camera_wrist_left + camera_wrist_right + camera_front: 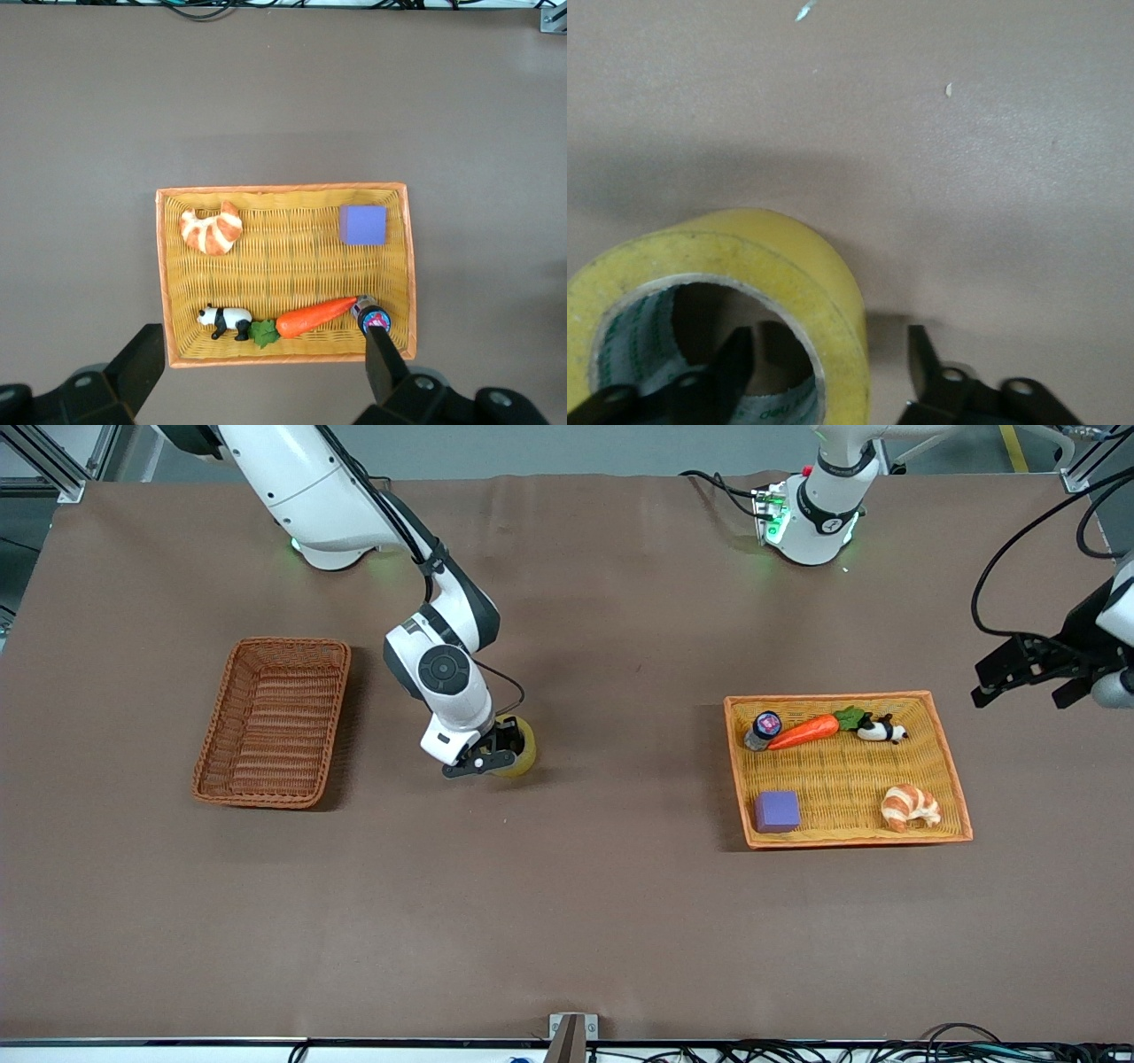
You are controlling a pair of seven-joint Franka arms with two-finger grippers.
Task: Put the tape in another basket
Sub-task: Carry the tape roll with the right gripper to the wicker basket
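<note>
Between the two woven containers, on the bare brown table, the tape lies flat with the right gripper lowered onto it. In the right wrist view one finger is seen inside the grey core and the other outside the yellow wall, the jaws parted and not yet closed on the rim. The basket stands empty toward the right arm's end. The left gripper is held open, moving high above the table beside the orange tray. A thin, slick rim could slip or tilt if pinched off-centre, dropping the roll short of the basket.
</note>
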